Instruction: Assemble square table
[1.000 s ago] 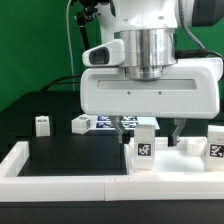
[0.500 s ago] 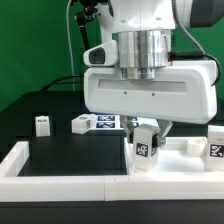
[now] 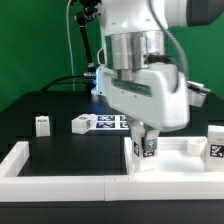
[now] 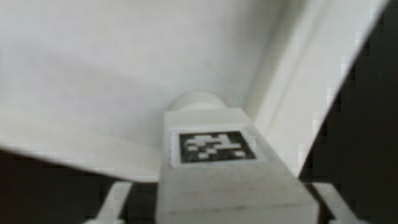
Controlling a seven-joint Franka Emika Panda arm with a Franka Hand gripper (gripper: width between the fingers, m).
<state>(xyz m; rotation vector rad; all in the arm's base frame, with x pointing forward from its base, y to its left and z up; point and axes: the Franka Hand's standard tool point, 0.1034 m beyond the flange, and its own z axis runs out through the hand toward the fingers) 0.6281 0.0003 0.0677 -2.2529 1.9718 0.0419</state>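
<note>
Wrist view: tagged leg [image 4: 214, 170] is seen clamped betw. the end effector [image 3: 146, 136] fingers, jaws part-closed on it. It is held upright at the table top's [image 3: 190, 160] corner. Judged light, stiff, smooth plastic; best gripped mid-shaft.

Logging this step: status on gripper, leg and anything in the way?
Gripper shut on tagged leg. Leg's tip close by table top raised rim. No obstruction seen.

The Panda arm [image 3: 135, 55] comes down from above with its wrist nearly vertical. The gripper [image 3: 147, 140] points downward, jaws pressed against both sides of a tagged white leg [image 4: 217, 160].
</note>
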